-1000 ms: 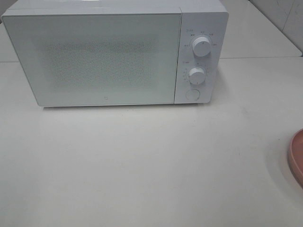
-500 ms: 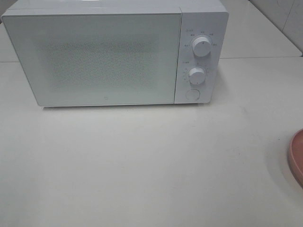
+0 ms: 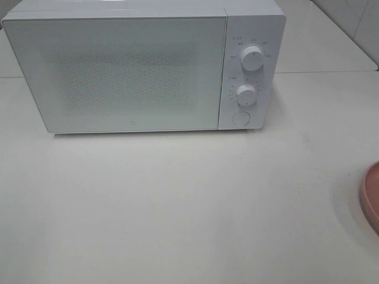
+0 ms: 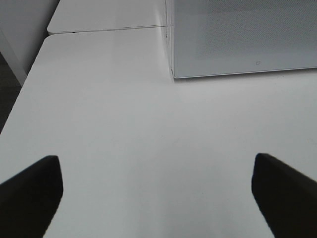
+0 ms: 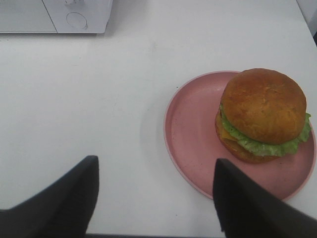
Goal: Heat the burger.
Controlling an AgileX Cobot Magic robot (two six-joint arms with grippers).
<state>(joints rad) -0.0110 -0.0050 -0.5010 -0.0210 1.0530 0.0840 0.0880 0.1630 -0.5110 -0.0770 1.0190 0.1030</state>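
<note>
- The right claw [image 5: 154, 198] hovers above the bench with its two dark fingers spread and nothing between them; it is released, gripping neither plate nor food.
- The left claw [image 4: 156, 196] is likewise released, its fingers wide apart over bare bench, with nothing held.
- The burger [image 5: 262, 115] sits on the pink plate [image 5: 190, 129], off-centre on it and toward the side away from the right claw. The plate lies near the right edge of the bench [image 3: 177, 207], only its rim showing in the high view.
- Risk, as I judge it: the right claw is aimed more at the plate's near rim than at the bun. Closing from this line could catch the rim and tip or skate the plate toward the bench edge.
- A second risk: the bun is domed and glossy, with loose lettuce hanging out. A pinch high on the dome could squeeze the layers apart or let the bun slip.
- Further off, the microwave [image 3: 142, 65] stands at the back of the bench with its door [image 3: 118, 74] shut. Carrying the burger over before the door is opened would leave it nowhere to go.
- The round button [image 3: 240, 118] under the two dials is probably the door release; a glancing press could nudge the whole oven back.
- Pose: the left arm looks along the bench toward the oven's front left corner, well apart from it; the right arm is pitched down over the plate.
</note>
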